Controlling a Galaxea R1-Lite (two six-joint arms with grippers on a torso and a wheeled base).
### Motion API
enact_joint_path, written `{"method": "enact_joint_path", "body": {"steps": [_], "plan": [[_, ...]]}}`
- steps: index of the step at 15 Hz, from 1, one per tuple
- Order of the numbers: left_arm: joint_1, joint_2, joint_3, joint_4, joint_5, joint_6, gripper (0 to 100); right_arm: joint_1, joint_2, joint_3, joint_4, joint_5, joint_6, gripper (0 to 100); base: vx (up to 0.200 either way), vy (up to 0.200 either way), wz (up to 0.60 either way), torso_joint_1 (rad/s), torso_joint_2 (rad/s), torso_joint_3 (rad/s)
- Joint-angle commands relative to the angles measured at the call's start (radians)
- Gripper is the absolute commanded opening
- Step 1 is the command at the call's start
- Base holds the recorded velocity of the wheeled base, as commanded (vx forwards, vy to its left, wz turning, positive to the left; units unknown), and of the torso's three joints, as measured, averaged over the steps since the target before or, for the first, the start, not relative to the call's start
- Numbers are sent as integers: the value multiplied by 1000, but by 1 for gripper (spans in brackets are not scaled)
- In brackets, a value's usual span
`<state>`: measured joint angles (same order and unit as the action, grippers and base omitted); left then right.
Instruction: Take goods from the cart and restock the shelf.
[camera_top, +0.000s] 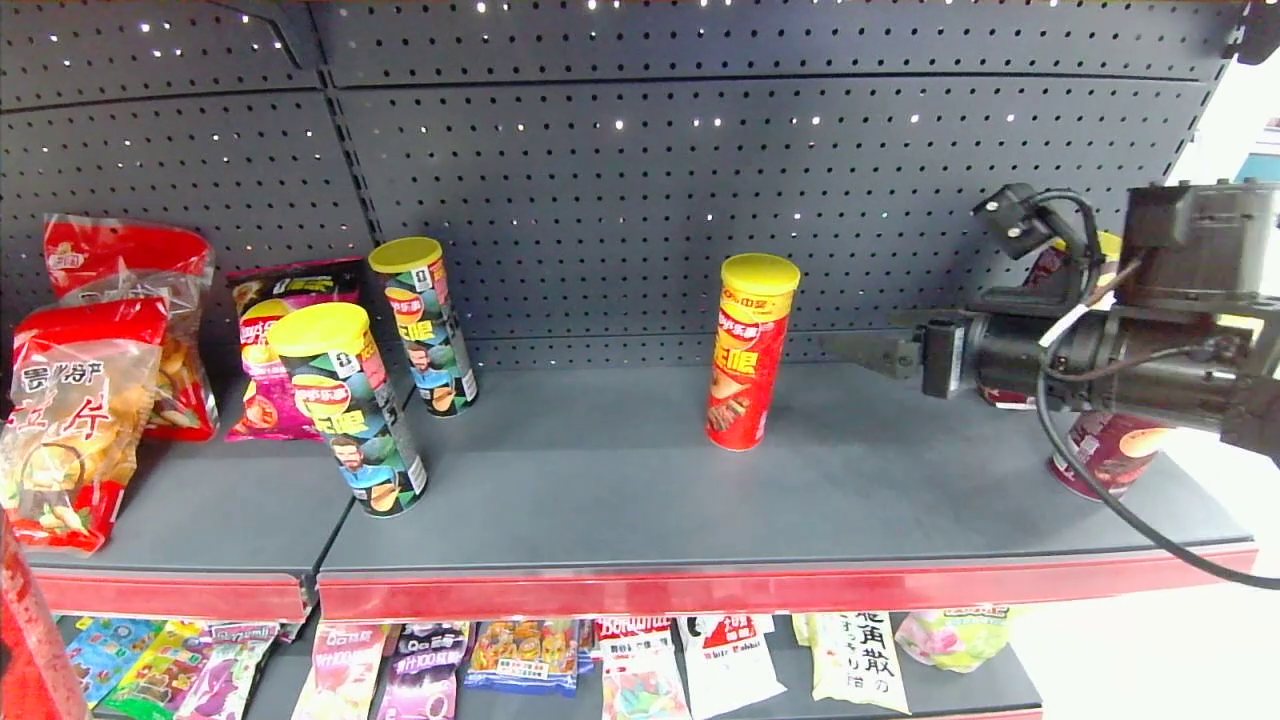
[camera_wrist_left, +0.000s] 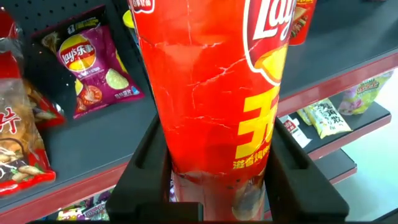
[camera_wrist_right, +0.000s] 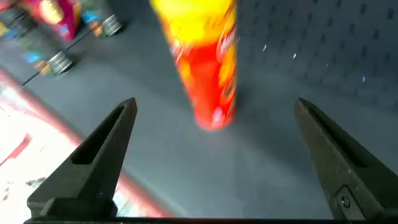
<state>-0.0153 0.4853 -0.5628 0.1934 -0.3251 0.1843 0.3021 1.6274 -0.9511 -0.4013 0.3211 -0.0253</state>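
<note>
My left gripper (camera_wrist_left: 217, 177) is clamped on a red chip can (camera_wrist_left: 208, 93), one finger on each side of its lower wall. The can stands upright between them (base hidden). Beyond these fingers the shelf (camera_top: 620, 500) carries snack bags (camera_top: 90, 400) and two dark-patterned cans (camera_top: 350, 410).

My right gripper (camera_wrist_right: 214, 134) has its jaws spread wide and holds nothing. Just ahead of those fingertips, and apart from them, a second red can (camera_top: 750, 350) with a yellow lid stands upright on the shelf. Back beside my right wrist is a dark red can (camera_top: 1110, 450), partly hidden.

Handling estimate: a cardboard tube, light, stiff along its length but dentable under a hard squeeze. The skin is glossy and probably slippery. It is tall and narrow, so it tips easily. Best hold is mid-wall with moderate force, kept vertical for set-down.
</note>
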Motion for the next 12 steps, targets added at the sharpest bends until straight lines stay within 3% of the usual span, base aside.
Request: {"method": "enact_joint_path", "body": {"steps": [1,12], "plan": [[-2,1,-5,0,0,0,0,37,104,-58,-4,-13,-1,100,0,0,0,0,0,0],[0,1,-12,0,0,-2,0,78,198,-141,-13,-45,-2,100,0,0,0,0,0,0]]}}
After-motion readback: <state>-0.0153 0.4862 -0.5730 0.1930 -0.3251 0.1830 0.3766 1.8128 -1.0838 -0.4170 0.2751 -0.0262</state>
